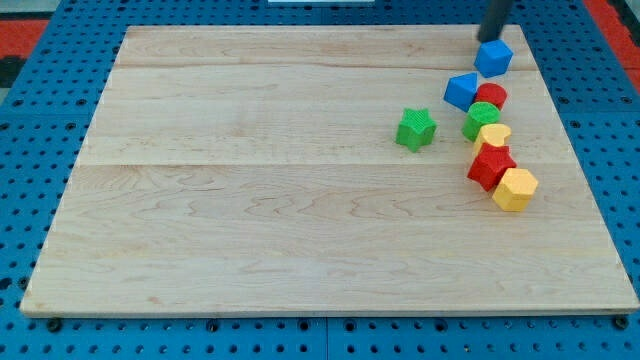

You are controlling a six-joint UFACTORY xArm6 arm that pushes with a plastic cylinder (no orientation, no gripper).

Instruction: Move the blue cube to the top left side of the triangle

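No brand, label or legible writing was visible anywhere in the frame. The work surface was a light wooden board made of joined planks, resting on a blue perforated base; red perforated panels showed at the upper left and upper right corners.

The arm carried no pincer, so no open or closed state applied; it ended in a dark rod. My tip stood at the upper right of the frame, just above the blue cube and touching or nearly touching its top edge.

The blue triangle lay below and to the left of the cube, apart from it. A red cylinder, green cylinder, yellow block, red block and yellow hexagonal block formed a touching chain running downward. A green star sat alone to their left.
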